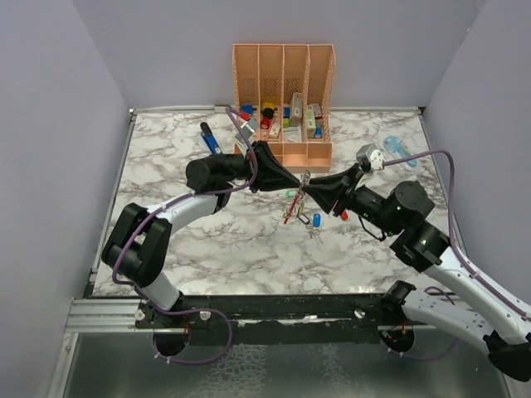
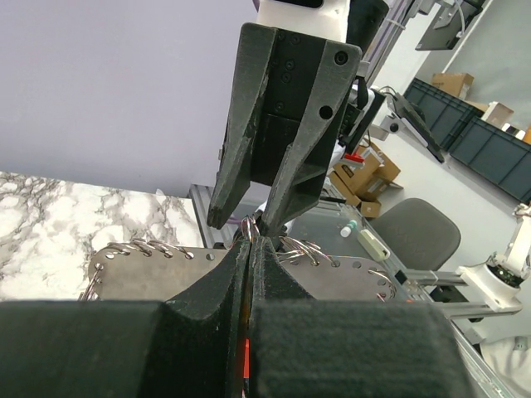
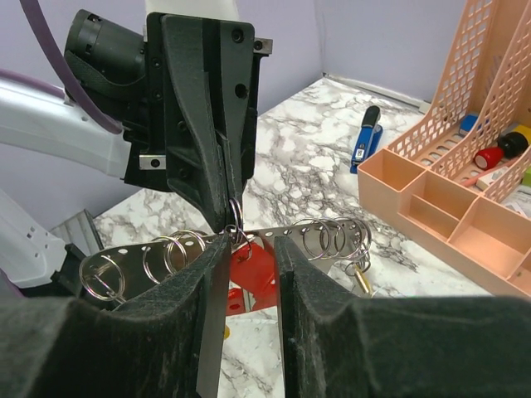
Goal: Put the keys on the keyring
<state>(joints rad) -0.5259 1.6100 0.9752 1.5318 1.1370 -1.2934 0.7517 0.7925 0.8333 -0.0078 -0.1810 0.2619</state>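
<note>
1. Pinching flat together, the left gripper, matte black and wedge-shaped, clamps the keyring, a perforated steel strip strung with wire split rings, with red plastic hanging beneath.
2. Meeting it tip to tip, the right gripper stands narrowly parted, its felt-textured pads straddling one ring and the red piece.
3. Loose keys, one blue-headed, lie on the glossy marble table just below both grippers.
</note>
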